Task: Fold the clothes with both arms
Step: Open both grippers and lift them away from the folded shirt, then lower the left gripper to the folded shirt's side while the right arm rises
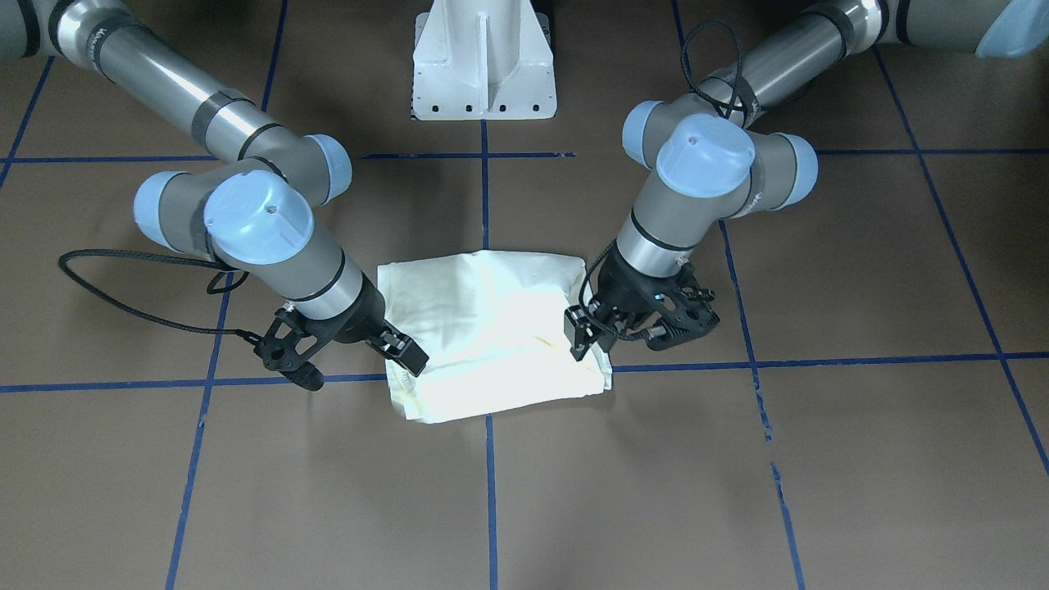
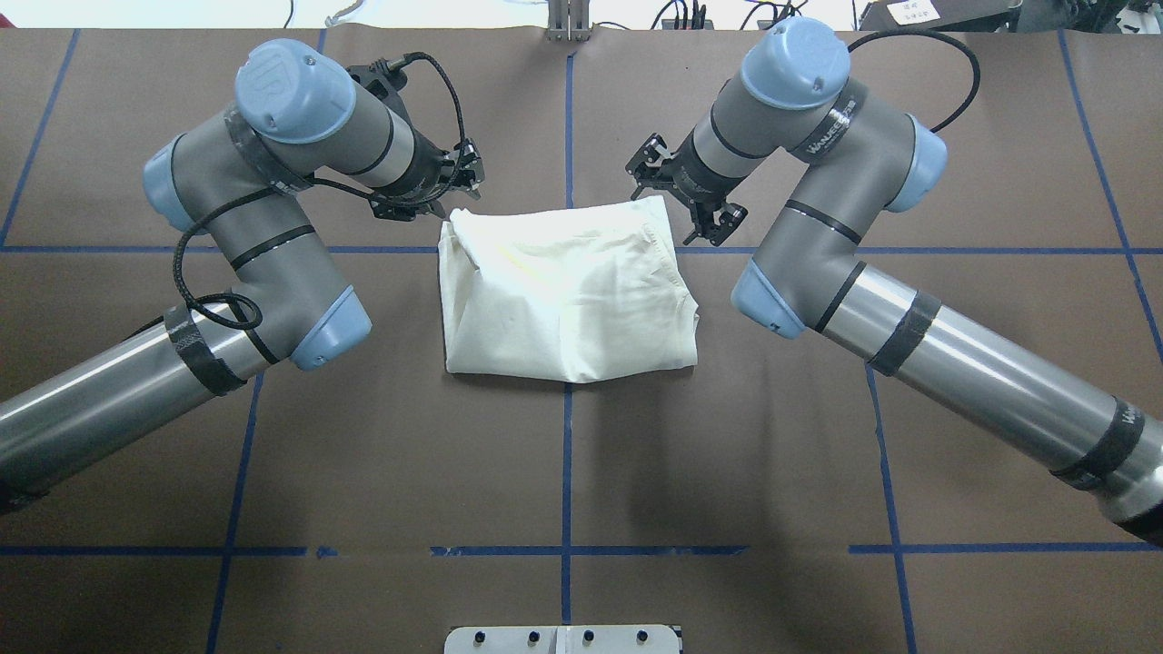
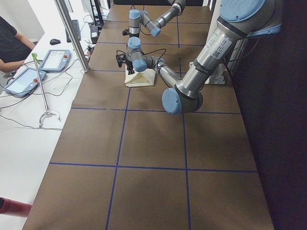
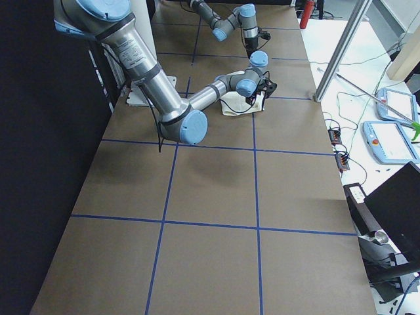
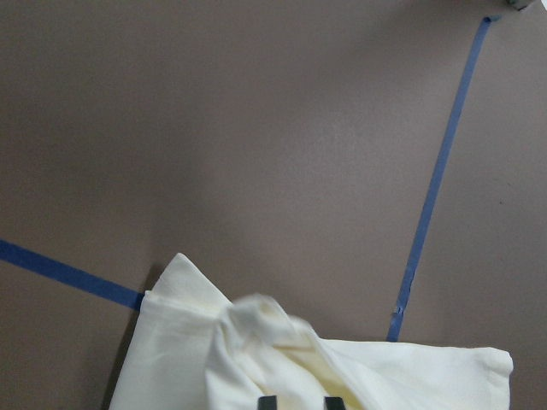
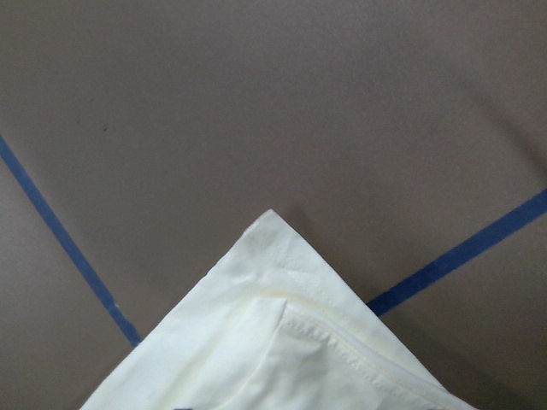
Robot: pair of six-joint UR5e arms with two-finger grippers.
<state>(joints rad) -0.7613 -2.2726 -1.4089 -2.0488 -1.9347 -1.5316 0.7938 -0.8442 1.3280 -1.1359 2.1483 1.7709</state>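
The cream-white shirt [image 2: 563, 291] lies folded into a compact rectangle at the table's middle, plain side up, with no print showing; it also shows in the front view [image 1: 492, 328]. My left gripper [image 2: 452, 204] is at its far left corner. In the left wrist view its fingertips [image 5: 333, 401] stand close together, with a raised bunch of the shirt [image 5: 256, 342] below them. My right gripper [image 2: 670, 202] is at the far right corner. In the right wrist view that corner [image 6: 272, 256] lies flat, and no fingertips show, so I cannot tell its state.
The white pedestal base [image 1: 483, 65] stands at the robot's side of the brown table with its blue tape grid [image 2: 568, 454]. Beyond the far edge are a metal post [image 3: 72, 33], tablets [image 3: 24, 81] with cables, and a person [image 3: 12, 43].
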